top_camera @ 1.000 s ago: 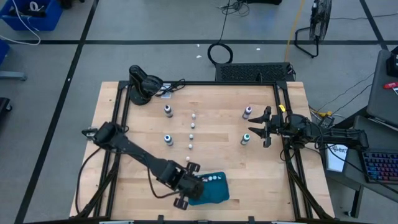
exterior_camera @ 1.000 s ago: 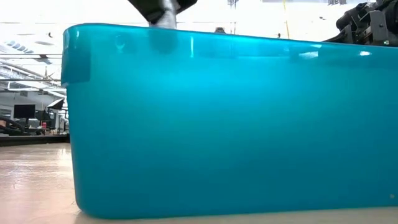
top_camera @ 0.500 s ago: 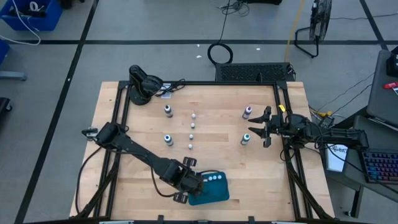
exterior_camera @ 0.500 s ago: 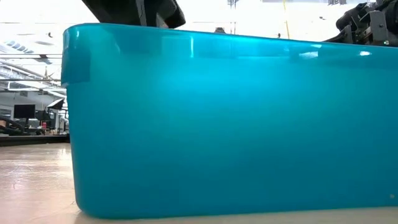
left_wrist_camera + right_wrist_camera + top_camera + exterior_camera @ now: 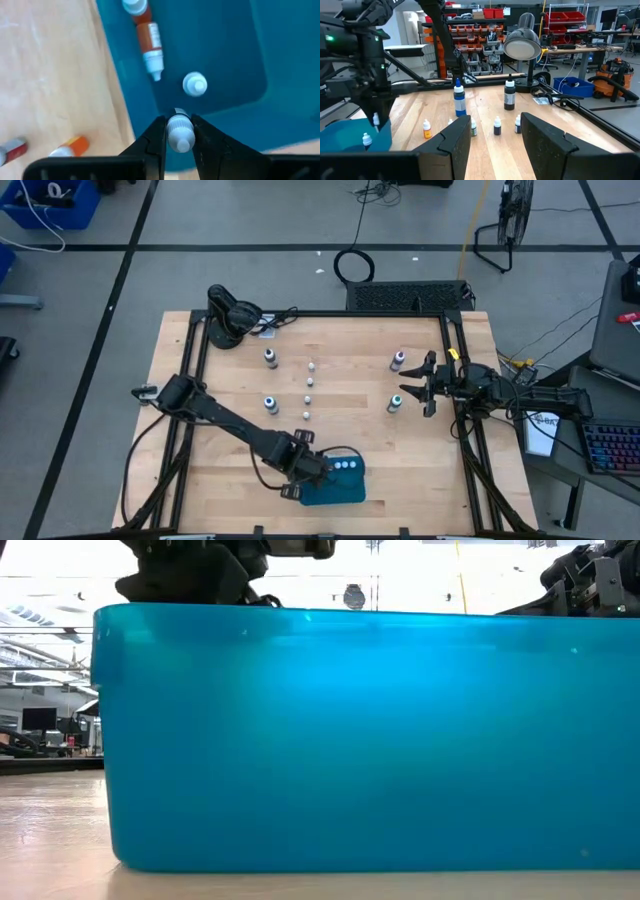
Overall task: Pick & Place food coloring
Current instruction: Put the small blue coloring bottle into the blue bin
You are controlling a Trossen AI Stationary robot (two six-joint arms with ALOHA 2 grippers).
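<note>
The left gripper (image 5: 306, 468), clamped on a tiny dropper bottle (image 5: 180, 133), has come down over the teal tray's (image 5: 340, 492) left part; the tray itself has shifted slightly.

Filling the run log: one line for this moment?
left tool: shut on small dropper bottle, over teal tray | tray: three bottles visible | right tool: open, idle, right side

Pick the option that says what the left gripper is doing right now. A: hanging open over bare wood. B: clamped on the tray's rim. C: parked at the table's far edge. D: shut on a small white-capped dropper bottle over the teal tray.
D: in the left wrist view the left gripper has its fingers closed on a small dropper bottle above the teal tray, where other bottles already lie.
</note>
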